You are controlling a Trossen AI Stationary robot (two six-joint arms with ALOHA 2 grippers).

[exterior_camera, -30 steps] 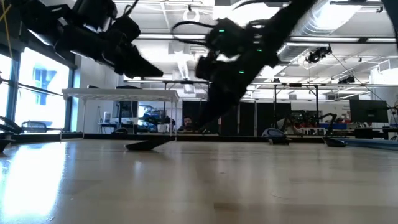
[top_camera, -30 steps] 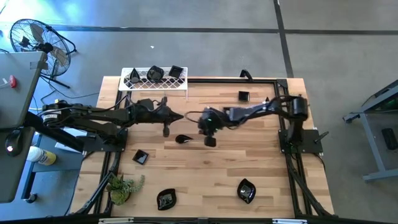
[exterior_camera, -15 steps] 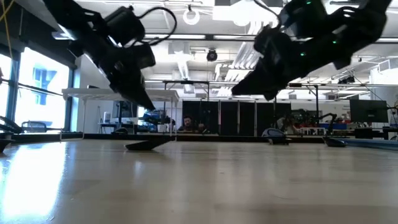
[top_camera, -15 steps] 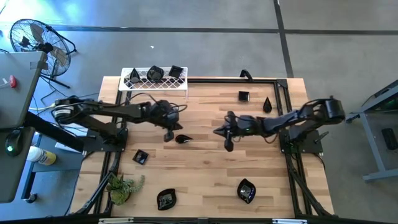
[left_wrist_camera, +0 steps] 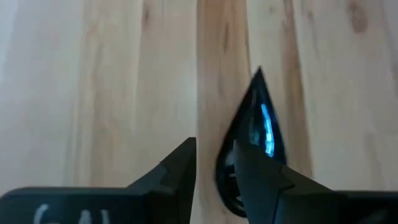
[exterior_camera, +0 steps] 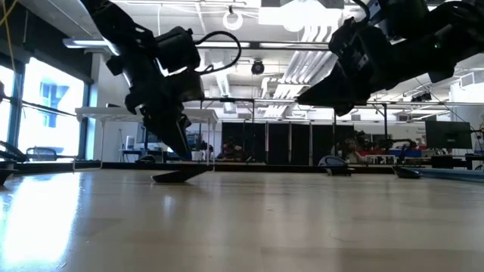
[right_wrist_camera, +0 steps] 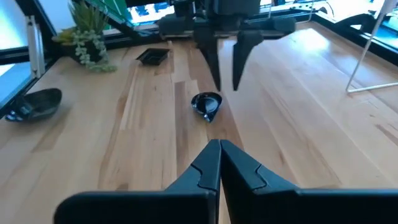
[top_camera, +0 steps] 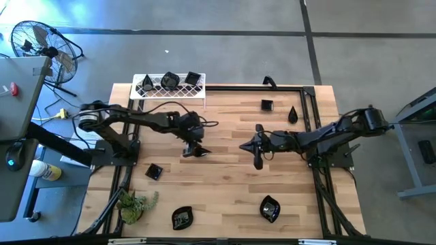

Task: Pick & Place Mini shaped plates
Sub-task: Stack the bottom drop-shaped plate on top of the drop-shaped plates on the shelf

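A glossy black teardrop mini plate [top_camera: 200, 152] lies flat on the wooden table near its middle; it also shows as the plate [left_wrist_camera: 258, 134] in the left wrist view and the plate [right_wrist_camera: 206, 104] in the right wrist view. My left gripper [top_camera: 193, 148] hangs just over it, pointing down and open. Its two fingers [right_wrist_camera: 214, 62] end a little above the plate without touching it. My right gripper [top_camera: 245, 146] is shut and holds nothing. It hovers to the right of the plate, pointing toward it.
A white wire rack [top_camera: 169, 85] with three black plates stands at the far left. More black plates lie scattered: a square one [top_camera: 266, 105], a teardrop [top_camera: 292, 114], another square [top_camera: 154, 171] and two leaf shapes [top_camera: 182, 217], [top_camera: 270, 208]. A green plant [top_camera: 136, 202] sits near left.
My left gripper has gone down and slightly toward the table's near side, onto the spot above the teardrop plate, tipped to point down, and opened. My right gripper has drawn back from the plate toward the table's right edge, staying shut. The plate has kept its place.
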